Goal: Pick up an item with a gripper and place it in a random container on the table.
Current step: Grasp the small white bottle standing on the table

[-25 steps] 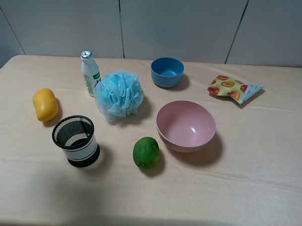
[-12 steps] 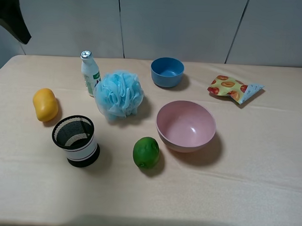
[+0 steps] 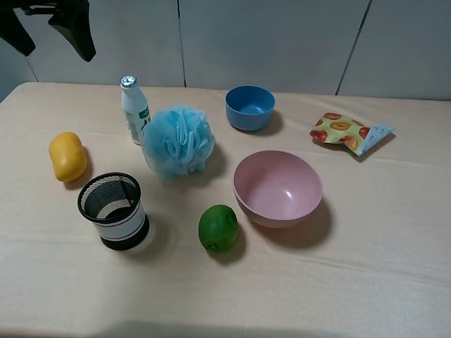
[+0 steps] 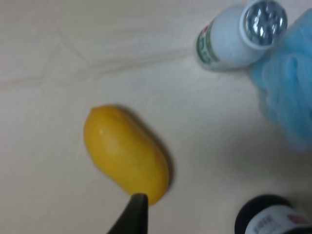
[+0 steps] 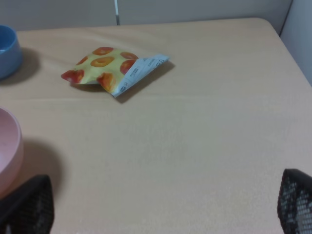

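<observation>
The white drink bottle (image 3: pixel 134 110) with its silver foil cap stands upright at the back left of the table (image 3: pixel 385 278), right beside a blue mesh sponge. It also shows in the left wrist view (image 4: pixel 239 34). The black wire-mesh cup (image 3: pixel 114 210) stands at the front left and is empty; its rim shows in the left wrist view (image 4: pixel 270 217). My left gripper (image 3: pixel 47 25) hangs high above the table's back left corner, fingers apart and empty. One of its fingertips (image 4: pixel 134 214) shows over the yellow fruit. My right gripper (image 5: pixel 161 209) is open and empty over the right side of the table.
A yellow fruit (image 3: pixel 67 156) lies left of the cup. A blue mesh sponge (image 3: pixel 179 141), a green lime (image 3: pixel 218 228), a pink bowl (image 3: pixel 277 188), a blue bowl (image 3: pixel 250 107) and a snack bag (image 3: pixel 349 132) are spread across the middle and right.
My left gripper has come into the high view at the top left and moved rightward towards the bottle. The things on the table have not moved.
</observation>
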`<state>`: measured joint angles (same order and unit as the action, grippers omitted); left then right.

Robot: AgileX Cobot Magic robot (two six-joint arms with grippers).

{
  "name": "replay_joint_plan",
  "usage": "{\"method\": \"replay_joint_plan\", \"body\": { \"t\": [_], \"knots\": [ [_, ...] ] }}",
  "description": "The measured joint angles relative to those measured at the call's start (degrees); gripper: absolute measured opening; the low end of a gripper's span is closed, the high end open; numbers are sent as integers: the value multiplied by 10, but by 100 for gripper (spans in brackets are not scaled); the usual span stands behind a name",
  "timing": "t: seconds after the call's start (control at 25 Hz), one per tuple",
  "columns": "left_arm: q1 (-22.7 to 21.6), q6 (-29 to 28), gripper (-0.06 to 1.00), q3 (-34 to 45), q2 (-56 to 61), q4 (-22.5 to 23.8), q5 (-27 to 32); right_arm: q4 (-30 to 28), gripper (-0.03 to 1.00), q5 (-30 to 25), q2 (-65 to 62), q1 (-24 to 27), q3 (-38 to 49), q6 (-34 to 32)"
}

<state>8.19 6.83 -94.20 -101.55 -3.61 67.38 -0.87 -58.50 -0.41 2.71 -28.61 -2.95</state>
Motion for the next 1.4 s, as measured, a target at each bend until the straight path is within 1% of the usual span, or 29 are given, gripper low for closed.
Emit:
{"method": "replay_joint_plan", "body": {
  "t": [0.24, 0.44, 0.6, 1.08, 1.4],
  "knots": [
    [16, -1, 96, -55, -65, 4, 2, 0, 69, 0, 0, 0, 0, 0],
    [27, -16, 95, -98, -113, 24, 2, 0, 69, 0, 0, 0, 0, 0],
    [32, -19, 95, -123, -148, 27, 2, 0, 69, 0, 0, 0, 0, 0],
    [39, -19, 95, -151, -225, 30, -1, 0, 69, 0, 0, 0, 0, 0],
    [50, -17, 94, -158, -252, 29, -23, 0, 69, 0, 0, 0, 0, 0]
  ]
}}
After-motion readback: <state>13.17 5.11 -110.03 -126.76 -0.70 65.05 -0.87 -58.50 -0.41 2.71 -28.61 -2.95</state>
